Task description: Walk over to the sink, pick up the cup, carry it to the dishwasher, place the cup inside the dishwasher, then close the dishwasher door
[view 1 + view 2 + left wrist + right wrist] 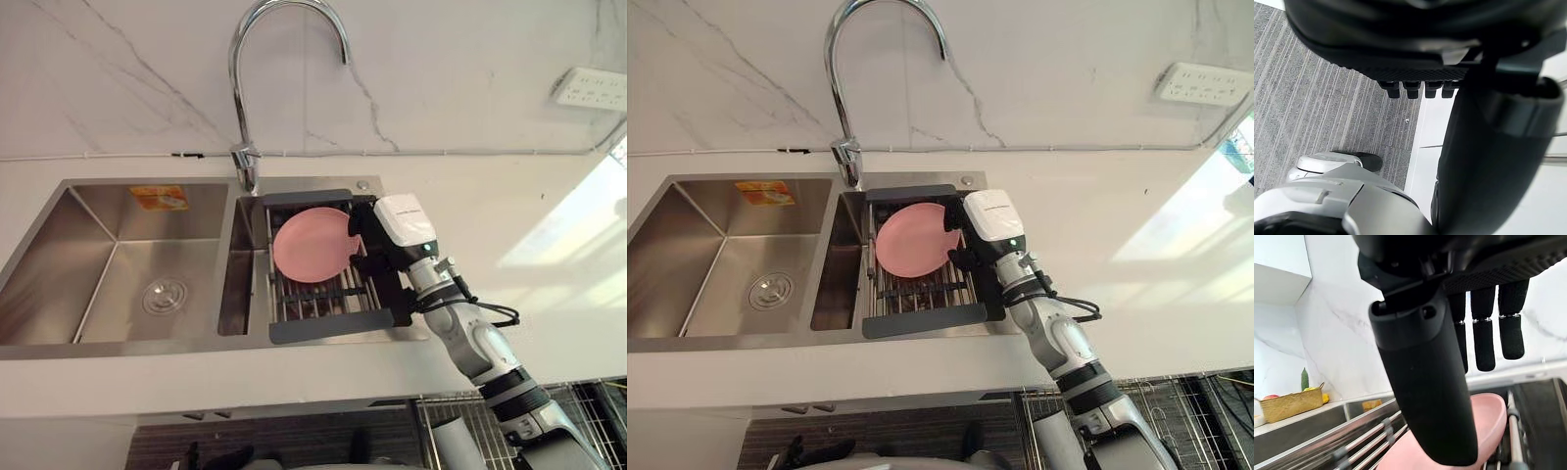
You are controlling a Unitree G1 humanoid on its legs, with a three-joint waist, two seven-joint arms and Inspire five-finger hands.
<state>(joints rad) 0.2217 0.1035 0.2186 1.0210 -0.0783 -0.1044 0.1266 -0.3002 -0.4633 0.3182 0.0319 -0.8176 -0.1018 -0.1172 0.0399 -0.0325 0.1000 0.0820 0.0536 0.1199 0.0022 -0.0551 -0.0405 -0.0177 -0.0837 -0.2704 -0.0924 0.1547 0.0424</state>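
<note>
1. There is no cup here. What I see is a pink dish, round and shallow, lying in a dark-framed drying rack that spans the right basin of the sink.
2. My right hand is over the right edge of that dish, reaching in from the near right. In the right wrist view its fingers hang straight and spread apart above the pink rim, with the thumb forward of them and nothing held. I cannot tell whether any part of the hand touches the dish.
3. The rack's metal bars run under the dish, and its dark end pieces sit on the far and near edges of the basin.
4. The left basin has a round drain in its floor and an orange sticker on its far wall.
5. A curved chrome faucet rises behind the divider between the basins, against a marbled white wall.
6. The pale countertop stretches right of the sink, and a white outlet strip is on the wall at the far right.
7. My left hand hangs low over grey carpet. It is open.
</note>
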